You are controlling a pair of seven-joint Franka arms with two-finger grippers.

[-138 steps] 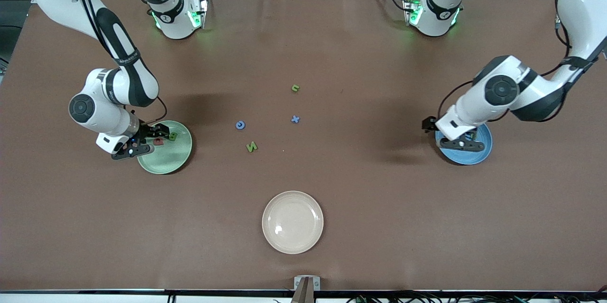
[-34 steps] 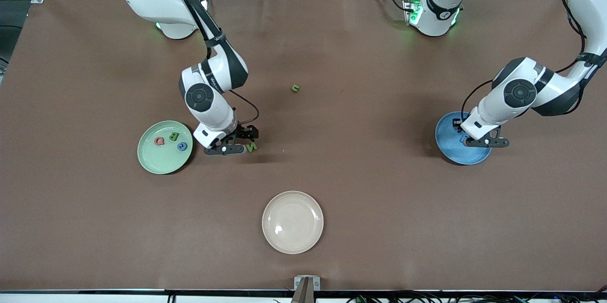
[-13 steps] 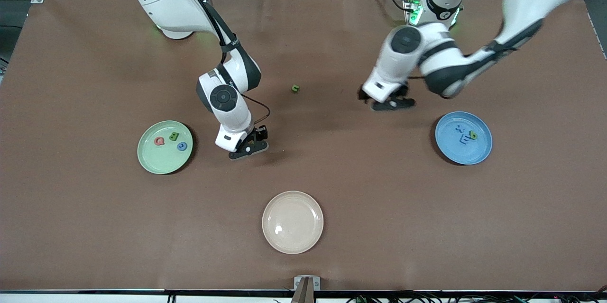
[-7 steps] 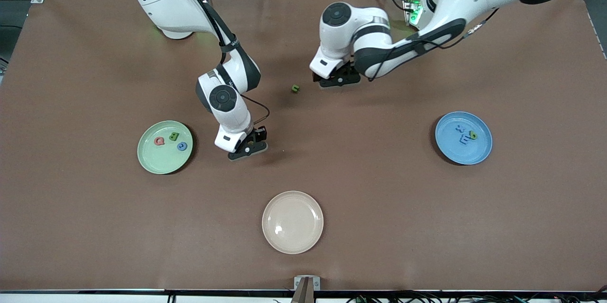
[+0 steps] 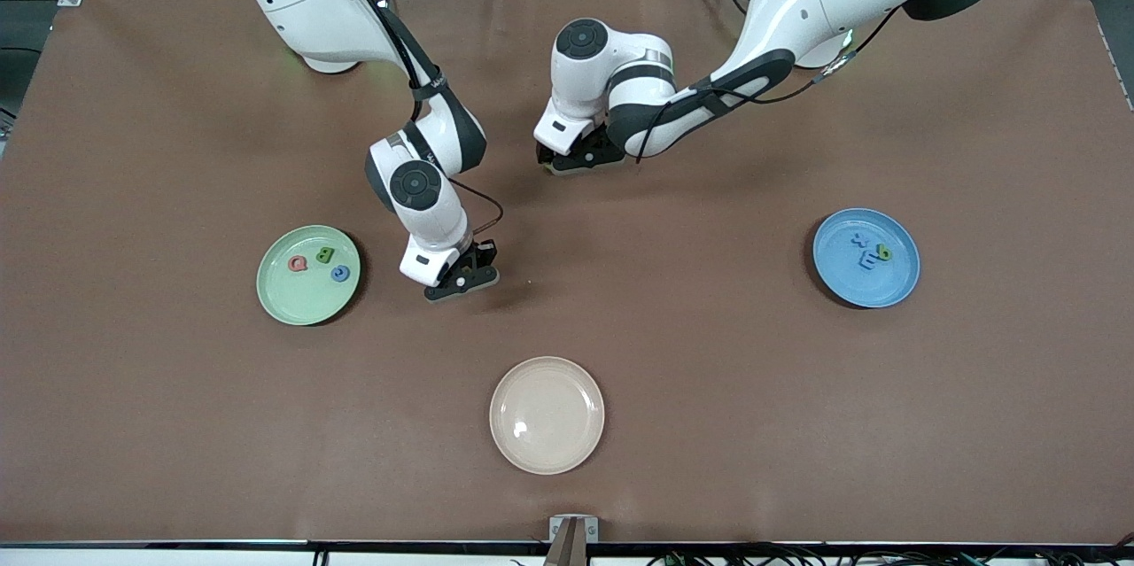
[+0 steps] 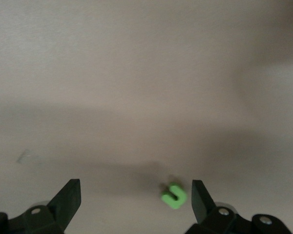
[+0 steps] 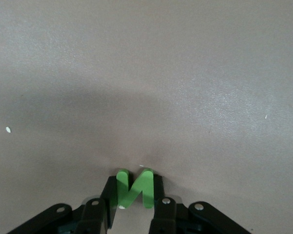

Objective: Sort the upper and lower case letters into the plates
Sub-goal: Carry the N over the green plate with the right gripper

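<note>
My right gripper (image 5: 458,279) is shut on a green N (image 7: 134,187) low over the brown table, beside the mint green plate (image 5: 301,302). That plate holds a red Q (image 5: 298,264), a green B (image 5: 324,254) and a blue C (image 5: 340,273). My left gripper (image 5: 576,162) is open, low over the table's middle, with a small green n (image 6: 174,195) on the table below its fingers. The blue plate (image 5: 850,287) holds a blue x (image 5: 858,240), a blue E (image 5: 871,262) and a green p (image 5: 883,253).
A cream-white plate (image 5: 547,453) lies near the table's front edge, nearer to the front camera than both grippers. It has nothing in it. The two arms reach in from the top of the front view.
My left arm has swung from beside the blue plate to the table's middle and is still above the green n. My right gripper has moved from over the mint green plate to the N and shut on it.
</note>
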